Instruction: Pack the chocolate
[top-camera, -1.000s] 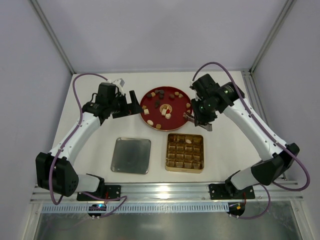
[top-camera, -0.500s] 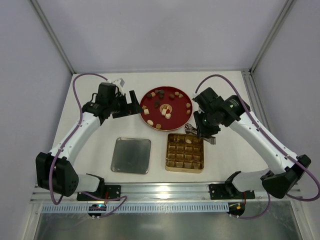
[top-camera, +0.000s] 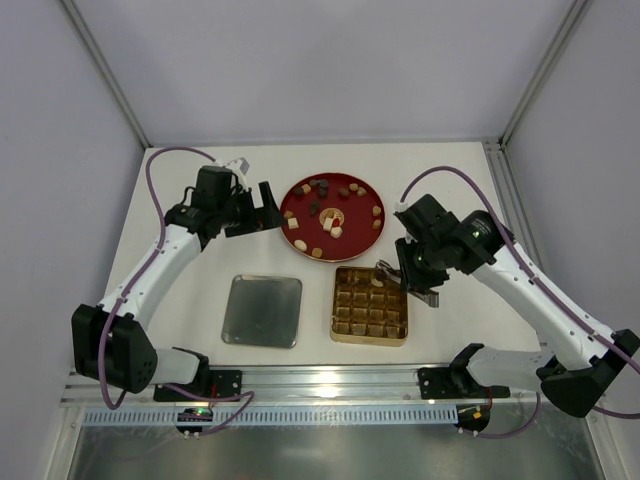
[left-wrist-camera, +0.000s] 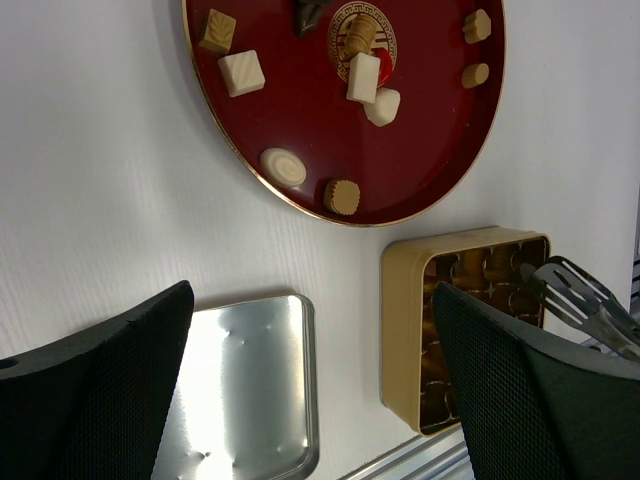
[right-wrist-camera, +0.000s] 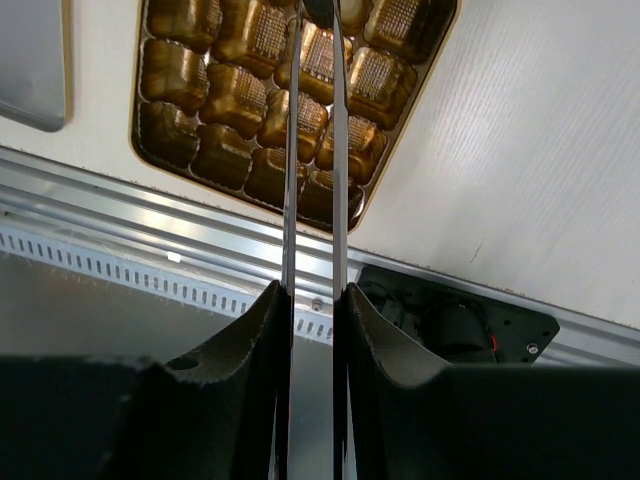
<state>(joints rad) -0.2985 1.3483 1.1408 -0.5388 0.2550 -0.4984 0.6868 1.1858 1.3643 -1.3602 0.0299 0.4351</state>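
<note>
Pinching tongs (right-wrist-camera: 291, 150) in narrowed jaws above the tin (right-wrist-camera: 230, 100), the right gripper (right-wrist-camera: 312, 295) may let them twist off-cell; chocolate (left-wrist-camera: 243, 73) sits on the red plate (left-wrist-camera: 430, 150) ahead of the wide, empty jaws of the left gripper (left-wrist-camera: 315, 345).

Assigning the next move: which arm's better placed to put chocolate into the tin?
Right. Right pincer grips tongs poised over the tin; left pincer is open, empty, beside the plate.

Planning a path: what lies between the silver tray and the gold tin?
Only bare white table, shown in the top view, between silver tray and gold tin.
</note>
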